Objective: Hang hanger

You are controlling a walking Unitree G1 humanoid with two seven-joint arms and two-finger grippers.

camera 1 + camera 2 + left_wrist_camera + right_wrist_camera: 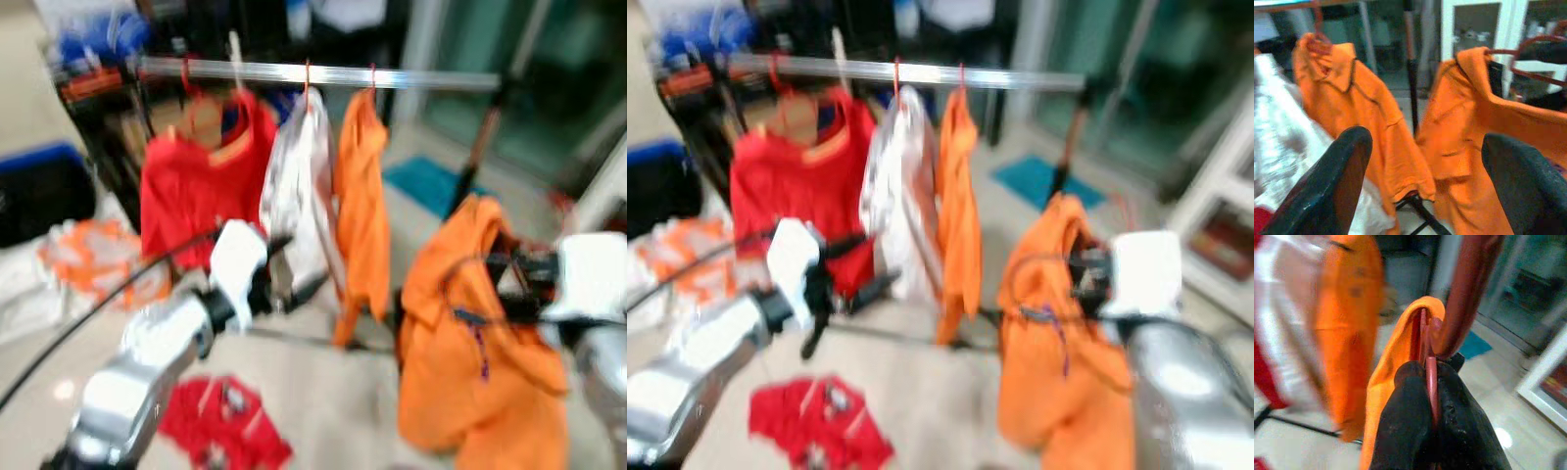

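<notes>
- A home's laundry-drying corner: a silver clothes rail (323, 74) carries a red shirt (196, 186), a white garment (294, 191) and an orange shirt (361, 206).
- Below the rail, a red garment (223, 421) lies on pale tiled floor (323, 392).
- Behind the rail, a glass sliding door (529, 69).

A blurred scene is shown. A silver clothes rail (921, 74) runs across the far side, and a red shirt (798, 186), a white garment (893, 201) and an orange shirt (958, 211) are hung from it. At near right, another orange shirt (1053, 343) is held up at the right gripper (1087, 279). The left gripper (847, 269) is raised before the red shirt. A red garment (818, 421) lies on the floor.
</notes>
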